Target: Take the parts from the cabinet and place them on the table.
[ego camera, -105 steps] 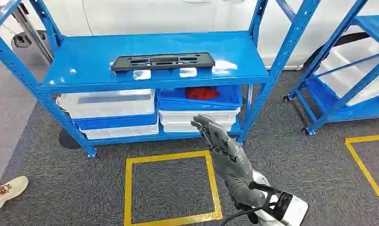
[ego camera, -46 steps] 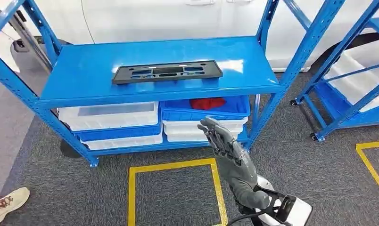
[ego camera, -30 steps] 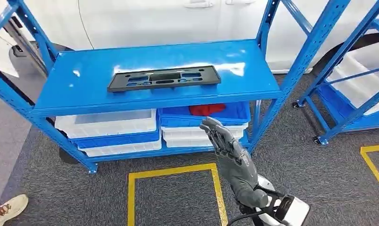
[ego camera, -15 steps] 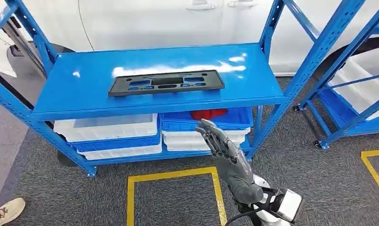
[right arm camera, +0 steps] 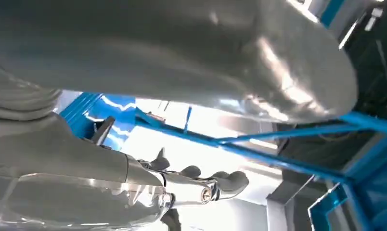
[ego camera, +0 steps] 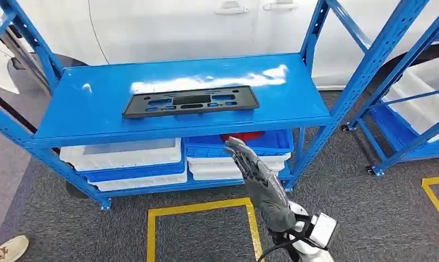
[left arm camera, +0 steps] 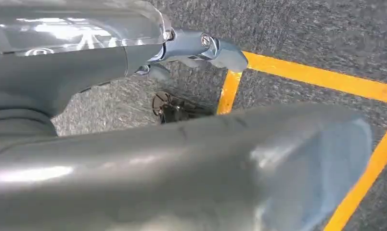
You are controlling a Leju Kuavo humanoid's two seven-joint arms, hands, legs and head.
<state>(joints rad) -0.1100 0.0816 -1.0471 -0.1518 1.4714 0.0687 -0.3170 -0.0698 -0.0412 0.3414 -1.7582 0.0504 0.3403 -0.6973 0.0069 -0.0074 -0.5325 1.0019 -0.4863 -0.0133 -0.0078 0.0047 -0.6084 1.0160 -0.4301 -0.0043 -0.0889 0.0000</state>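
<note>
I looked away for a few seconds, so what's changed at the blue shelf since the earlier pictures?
The camera has moved toward the shelf, so the whole view shifted. The right robot hand stays raised and holds nothing, below the shelf's front edge. The black part lies untouched on the top board; the bins underneath are unchanged.

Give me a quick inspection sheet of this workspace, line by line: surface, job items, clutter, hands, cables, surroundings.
Surface: blue top shelf of the rack, glossy, with glare patches.
Job's things: one flat black part lying near the shelf's front edge, untouched.
Clutter: white and blue bins stacked below; a red item in one blue bin.
Hands: right hand raised before the rack, holding nothing; left hand over the carpet, empty.
Cables: black cable at the right wrist.
Surroundings: yellow floor tape, second rack, a person's shoe.
</note>
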